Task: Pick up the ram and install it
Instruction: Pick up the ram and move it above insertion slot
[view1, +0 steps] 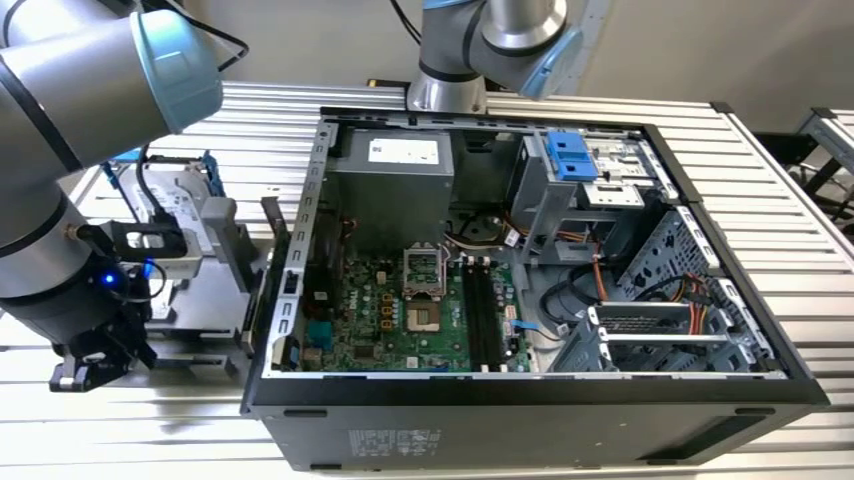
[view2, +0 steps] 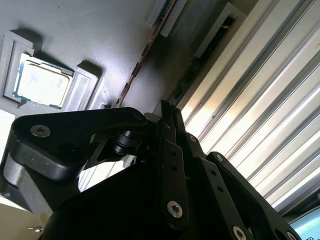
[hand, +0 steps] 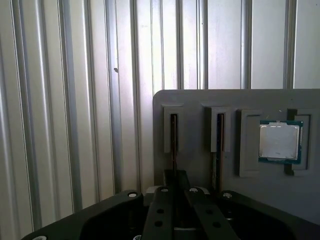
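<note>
At the exterior view's left, the pincer (view1: 91, 366) hangs low at the near end of a grey holder (view1: 200, 325) that lies on the ribbed bench (view1: 787, 200). In the first wrist view the pincer (hand: 176, 179) looks clenched on the middle of the ram (hand: 173, 140). The ram stands on its edge in the holder's outermost slot, just beside the holder's border. A second stick (hand: 219, 137) stands in the next slot, and a processor (hand: 280, 141) lies beyond it. To the right is the open case (view1: 534, 400) with its motherboard (view1: 400, 330) and black slots (view1: 487, 320), well apart from the ram.
</note>
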